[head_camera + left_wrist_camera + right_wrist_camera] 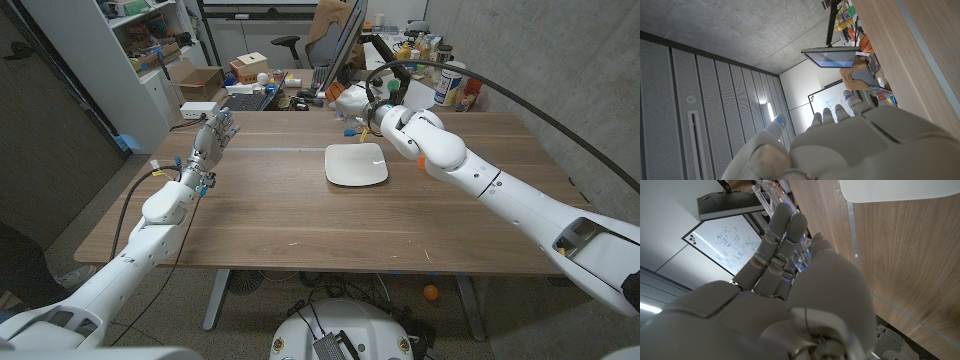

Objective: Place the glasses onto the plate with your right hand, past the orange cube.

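Note:
The white square plate (356, 165) lies at the table's middle, and its rim (900, 191) appears in the right wrist view. My right hand (353, 99) hovers past the plate's far side near the table's back edge. In the right wrist view its fingers (782, 235) stretch out close together, with the clear-framed glasses (802, 255) pinched against the thumb; part of the frame (766, 189) sticks out beyond the fingertips. A bit of the orange cube (421, 160) peeks from behind my right forearm, right of the plate. My left hand (211, 141) is raised at the left, fingers apart, holding nothing.
Bottles and cans (450, 88) crowd the far right corner. A keyboard (246, 100), cardboard boxes (250, 68) and a chair stand behind the back edge. A thin pale tape line (270, 150) crosses the tabletop. Shelving is at the far left.

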Motion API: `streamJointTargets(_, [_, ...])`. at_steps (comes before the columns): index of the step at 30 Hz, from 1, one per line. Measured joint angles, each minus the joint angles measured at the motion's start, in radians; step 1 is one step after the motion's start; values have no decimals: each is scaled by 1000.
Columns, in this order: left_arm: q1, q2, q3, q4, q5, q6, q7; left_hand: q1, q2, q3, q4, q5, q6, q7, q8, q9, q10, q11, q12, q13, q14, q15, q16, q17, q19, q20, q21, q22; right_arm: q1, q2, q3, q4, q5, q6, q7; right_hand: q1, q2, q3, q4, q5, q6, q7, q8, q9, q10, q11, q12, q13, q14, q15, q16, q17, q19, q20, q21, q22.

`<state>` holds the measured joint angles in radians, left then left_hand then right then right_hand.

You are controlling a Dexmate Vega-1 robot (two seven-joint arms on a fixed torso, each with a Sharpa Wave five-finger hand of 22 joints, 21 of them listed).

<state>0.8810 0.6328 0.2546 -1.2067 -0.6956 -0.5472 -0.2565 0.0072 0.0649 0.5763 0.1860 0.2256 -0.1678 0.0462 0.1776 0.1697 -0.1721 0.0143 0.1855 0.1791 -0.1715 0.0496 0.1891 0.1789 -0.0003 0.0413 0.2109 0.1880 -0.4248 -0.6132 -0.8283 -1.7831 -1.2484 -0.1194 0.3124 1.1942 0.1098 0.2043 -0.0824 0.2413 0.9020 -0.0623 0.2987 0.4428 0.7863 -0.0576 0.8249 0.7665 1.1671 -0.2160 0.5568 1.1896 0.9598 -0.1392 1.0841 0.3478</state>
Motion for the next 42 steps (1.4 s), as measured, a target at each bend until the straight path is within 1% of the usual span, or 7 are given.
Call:
streamJointTargets(5, [3,1,0,-1,-1,0,-3,0,0,0,0,0,0,0,0,0,0,0,0,0,0,0,0,0,0,0,0,0,16,13,-22,39,13,0,-9,-2,2,0,0,0,0,0,-1,0,0,0,0,0,2,2,-7,0,-4,-4,8,-5])
streamJointTargets(6, [3,2,-1,-1,-1,0,-3,0,0,0,0,0,0,0,0,0,0,0,0,0,0,0,0,0,0,0,0,0,18,13,-24,43,16,0,-11,-3,3,-2,1,0,0,0,-1,0,0,0,0,0,2,2,-8,0,-7,0,8,-5])
streamJointTargets(11, [7,3,-1,-1,-2,0,-5,0,0,0,0,0,0,0,0,0,0,0,0,0,0,0,0,0,0,0,0,0,32,20,-47,82,31,-7,-20,-3,3,-3,3,0,0,0,-1,-1,0,0,0,0,2,2,-8,0,-9,2,16,-7])
streamJointTargets(19, [12,7,-2,-8,-2,0,-6,0,0,0,0,0,0,0,0,0,0,0,0,0,0,0,0,0,0,0,0,0,40,20,-71,111,47,-18,-25,-4,4,-3,3,7,0,0,-3,5,0,0,0,-1,2,2,-8,0,-9,2,26,-14])
streamJointTargets(22, [14,8,-2,-11,-2,0,-6,0,0,0,0,0,0,0,0,0,0,0,0,0,0,0,0,0,0,0,0,0,41,17,-78,120,53,-22,-25,-4,4,-3,3,7,0,0,1,5,0,0,0,1,2,2,-8,0,-9,2,32,-14])
streamJointTargets(25, [17,9,-2,-14,-2,0,-5,0,0,0,0,0,0,0,0,0,0,0,0,0,0,0,0,0,0,0,0,0,42,16,-87,131,57,-25,-26,-4,4,-3,3,7,0,0,1,3,0,0,-2,0,2,2,-15,0,-16,9,35,-18])
streamJointTargets(42, [34,15,-4,-27,-1,8,1,0,0,0,0,0,0,0,0,0,0,0,0,0,0,0,0,0,0,0,0,0,59,28,-138,197,70,-37,-26,-4,4,-6,2,6,4,-4,1,5,3,-3,-8,1,2,2,-15,3,-20,5,58,-30])
